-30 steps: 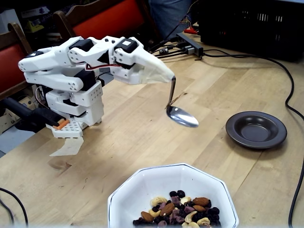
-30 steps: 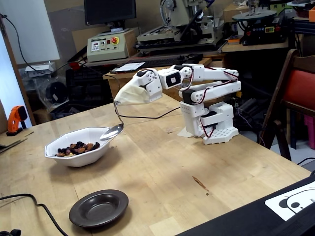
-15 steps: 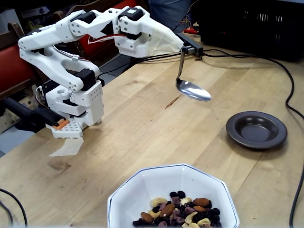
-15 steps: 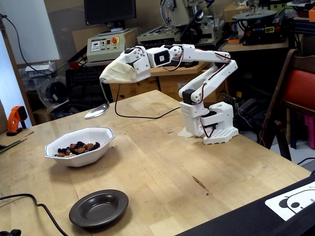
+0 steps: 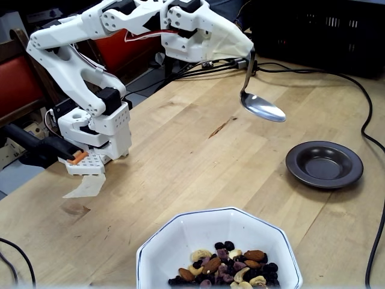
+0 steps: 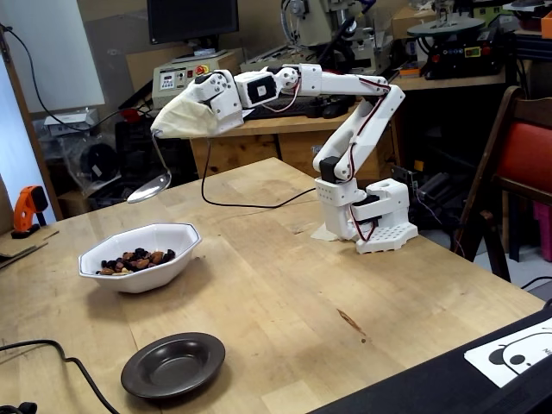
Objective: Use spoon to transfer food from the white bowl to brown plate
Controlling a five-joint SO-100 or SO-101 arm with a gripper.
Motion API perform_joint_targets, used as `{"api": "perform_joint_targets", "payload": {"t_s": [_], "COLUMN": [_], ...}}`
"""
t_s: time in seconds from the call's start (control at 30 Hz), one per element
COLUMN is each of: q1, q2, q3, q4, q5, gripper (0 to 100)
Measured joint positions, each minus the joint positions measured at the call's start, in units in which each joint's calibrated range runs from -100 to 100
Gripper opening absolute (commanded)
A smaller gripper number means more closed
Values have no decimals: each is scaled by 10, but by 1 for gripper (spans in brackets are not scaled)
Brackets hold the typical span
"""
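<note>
My gripper is wrapped in a cream cloth that hides its jaws. It is shut on the handle of the silver spoon, which hangs down in the air with nothing showing in its bowl. In a fixed view the spoon hovers above and behind the white bowl, under the gripper. The white bowl holds the food, a mix of almonds, cashews and dark berries, which also shows in a fixed view. The brown plate is empty on the table, as it also is in a fixed view.
The arm's white base stands at the table's far side. Black cables run across the table near the plate. A black crate sits at the back. A cable lies by the plate. A red chair stands beside the table.
</note>
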Motion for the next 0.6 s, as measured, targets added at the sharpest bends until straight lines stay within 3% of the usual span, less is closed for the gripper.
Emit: {"api": "perform_joint_targets", "payload": {"t_s": [0.17,0.4,0.6], "q1": [0,0,0], "q2": [4,9,9], "q3": [-2,10,123], "q4": [-11,-104,-202], "q5": [0,0,0], "gripper": [3,3,3]}}
